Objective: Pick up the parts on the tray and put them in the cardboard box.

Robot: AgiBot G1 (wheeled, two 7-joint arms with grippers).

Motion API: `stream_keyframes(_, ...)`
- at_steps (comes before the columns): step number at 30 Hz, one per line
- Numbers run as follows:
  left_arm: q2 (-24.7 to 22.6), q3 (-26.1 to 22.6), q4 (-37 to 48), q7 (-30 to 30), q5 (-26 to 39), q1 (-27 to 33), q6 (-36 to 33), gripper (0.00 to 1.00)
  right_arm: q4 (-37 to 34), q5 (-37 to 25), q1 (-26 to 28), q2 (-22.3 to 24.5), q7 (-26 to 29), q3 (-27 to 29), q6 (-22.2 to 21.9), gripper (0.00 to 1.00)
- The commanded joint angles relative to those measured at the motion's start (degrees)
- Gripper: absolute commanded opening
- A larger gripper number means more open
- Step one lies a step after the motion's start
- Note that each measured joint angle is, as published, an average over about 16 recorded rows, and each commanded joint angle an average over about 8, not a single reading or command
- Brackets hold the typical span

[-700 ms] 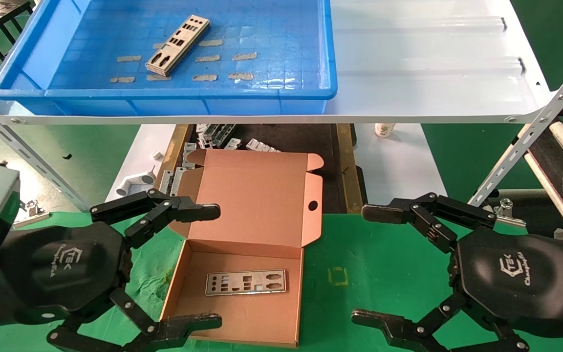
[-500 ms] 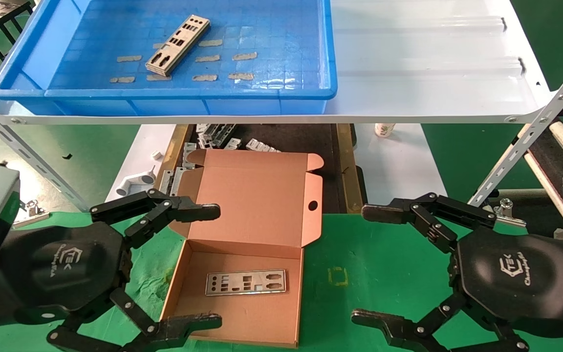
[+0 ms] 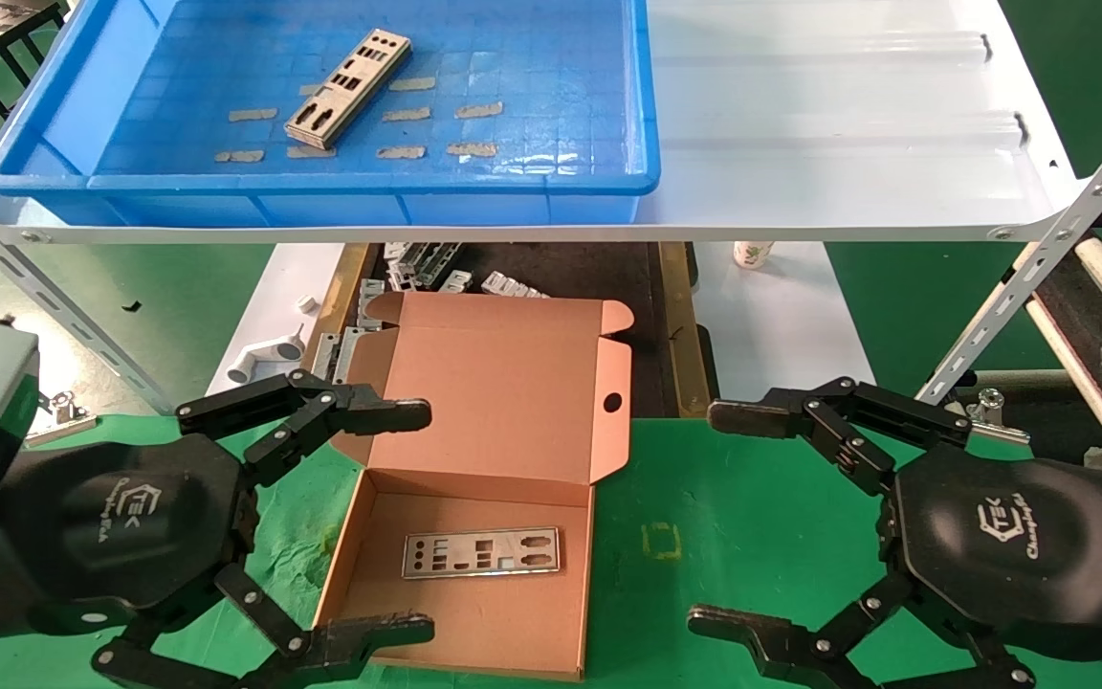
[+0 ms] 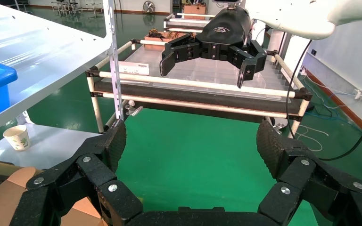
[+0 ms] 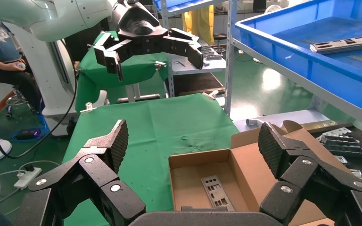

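On the left, the left tool (image 3: 422,522) is hanging wide open and holding nothing beside the cardboard box (image 3: 474,612), while one part (image 3: 348,88) is lying in the blue tray (image 3: 321,196) on the white shelf (image 3: 848,144) above. A second part (image 3: 481,553) is resting flat inside the box on the green table (image 3: 704,517), with grey brackets (image 3: 436,273) and a white pipe fitting (image 3: 264,359) sitting behind. To the right, the right tool (image 3: 718,522) is also gaping open and holding nothing.

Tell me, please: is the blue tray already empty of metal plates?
No. One silver plate lies on the floor of the blue tray, while another plate lies in the cardboard box.
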State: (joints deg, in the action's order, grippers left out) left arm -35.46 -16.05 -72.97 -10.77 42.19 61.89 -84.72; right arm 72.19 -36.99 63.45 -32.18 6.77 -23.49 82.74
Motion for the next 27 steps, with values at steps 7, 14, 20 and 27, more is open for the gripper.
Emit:
stream_keyframes(7, -2.7, -0.4, 3.1, 0.0, 2.5, 2.5, 4.9, 1.00, 0.0, 0.0, 0.0, 0.0, 0.0, 0.0, 0.0, 0.00)
stream_keyframes(14, -9.7, -2.2, 12.7, 2.4, 9.6, 12.0, 13.2, 1.00, 0.0, 0.0, 0.0, 0.0, 0.0, 0.0, 0.0, 0.00)
stream_keyframes(20, -15.8, -4.8, 26.0, 5.3, 16.6, 23.2, 17.8, 1.00, 0.0, 0.0, 0.0, 0.0, 0.0, 0.0, 0.0, 0.00)
stream_keyframes(27, -21.9, -8.1, 43.5, 7.8, 23.8, 35.5, 22.9, 1.00, 0.0, 0.0, 0.0, 0.0, 0.0, 0.0, 0.0, 0.00)
